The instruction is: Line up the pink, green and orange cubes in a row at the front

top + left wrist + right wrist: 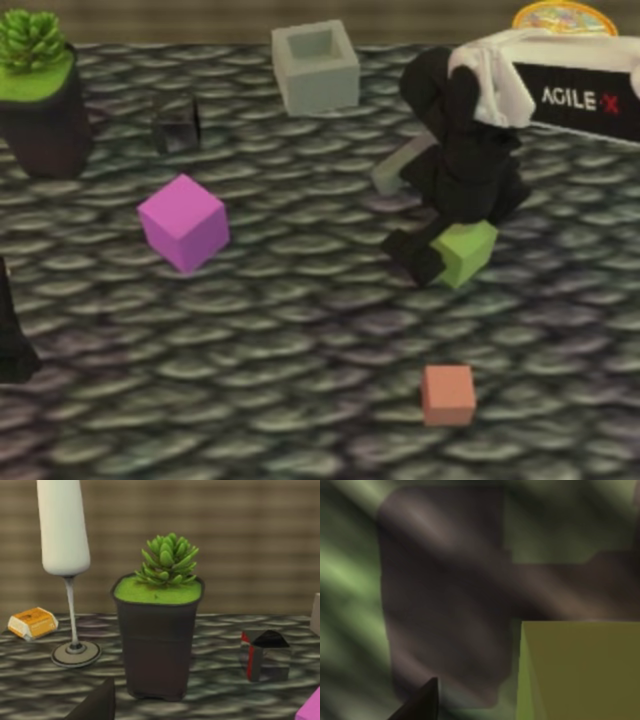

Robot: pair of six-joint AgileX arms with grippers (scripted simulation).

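Note:
The lime-green cube sits right of the table's middle, and it fills one corner of the right wrist view. My right gripper is down around it and open. One black finger stands just left of the cube with a gap showing; the other finger is hidden. The magenta-pink cube rests left of centre, and a corner of it shows in the left wrist view. The salmon-orange cube lies near the front, straight in front of the green one. My left arm is parked at the left edge, gripper open.
A hollow pale grey box stands at the back centre. A small dark cube lies behind the pink cube. A potted succulent occupies the back left corner. The left wrist view also shows a tall glass and a small orange box.

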